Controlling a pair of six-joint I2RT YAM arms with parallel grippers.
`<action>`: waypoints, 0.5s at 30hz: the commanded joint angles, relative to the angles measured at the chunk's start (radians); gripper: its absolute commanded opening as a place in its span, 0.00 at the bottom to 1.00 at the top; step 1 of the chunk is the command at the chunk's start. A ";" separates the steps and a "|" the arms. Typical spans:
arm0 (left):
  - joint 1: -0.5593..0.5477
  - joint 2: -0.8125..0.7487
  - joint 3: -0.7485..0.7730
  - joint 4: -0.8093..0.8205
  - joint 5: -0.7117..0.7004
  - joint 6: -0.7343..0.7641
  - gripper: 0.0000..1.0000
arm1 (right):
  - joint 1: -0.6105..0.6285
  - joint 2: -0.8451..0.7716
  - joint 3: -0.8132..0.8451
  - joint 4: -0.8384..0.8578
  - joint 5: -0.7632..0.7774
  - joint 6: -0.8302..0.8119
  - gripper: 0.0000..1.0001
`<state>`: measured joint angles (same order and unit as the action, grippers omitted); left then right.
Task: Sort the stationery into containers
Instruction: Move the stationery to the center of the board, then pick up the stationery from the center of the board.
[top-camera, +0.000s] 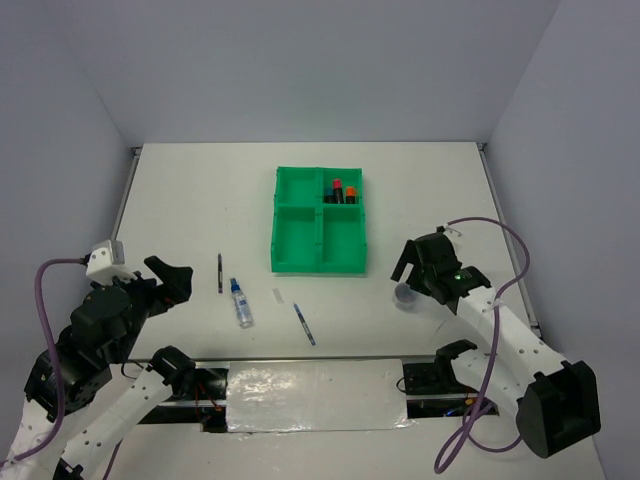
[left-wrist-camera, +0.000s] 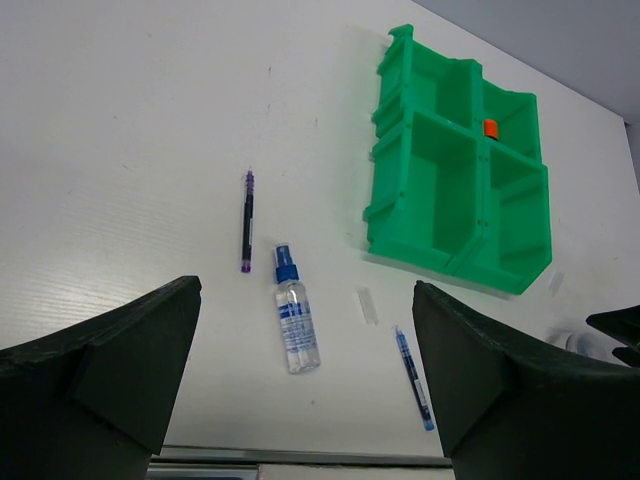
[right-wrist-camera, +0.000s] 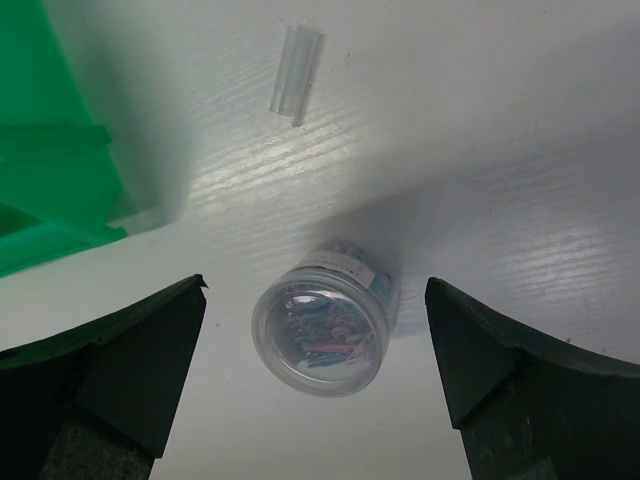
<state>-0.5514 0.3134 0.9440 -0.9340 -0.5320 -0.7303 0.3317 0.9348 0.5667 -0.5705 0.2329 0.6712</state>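
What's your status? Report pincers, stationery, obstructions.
Left pincer open, aloft; right pincer open over clear jar. Three markers in green tray; spray bottle, black pen, blue pen loose. Jar unobstructed.

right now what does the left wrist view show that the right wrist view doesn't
Only left wrist: the black pen, the spray bottle, the blue pen, and an orange cap in the green tray. Both: the round clear container with coloured bits inside, between the right arm's open fingers. Also both: that tray, whole from the left wrist, just a corner from the right.
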 joint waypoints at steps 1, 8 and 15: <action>-0.004 -0.005 -0.001 0.041 0.009 0.025 0.99 | 0.020 -0.019 0.015 -0.015 0.031 -0.013 0.98; -0.004 -0.020 -0.004 0.043 0.009 0.023 0.99 | 0.119 0.082 0.010 -0.011 0.060 0.025 0.98; -0.004 -0.020 -0.004 0.044 0.012 0.026 0.99 | 0.179 0.182 0.044 -0.046 0.146 0.070 0.91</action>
<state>-0.5514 0.3092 0.9424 -0.9272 -0.5255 -0.7296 0.4934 1.1076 0.5686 -0.5953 0.3038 0.7059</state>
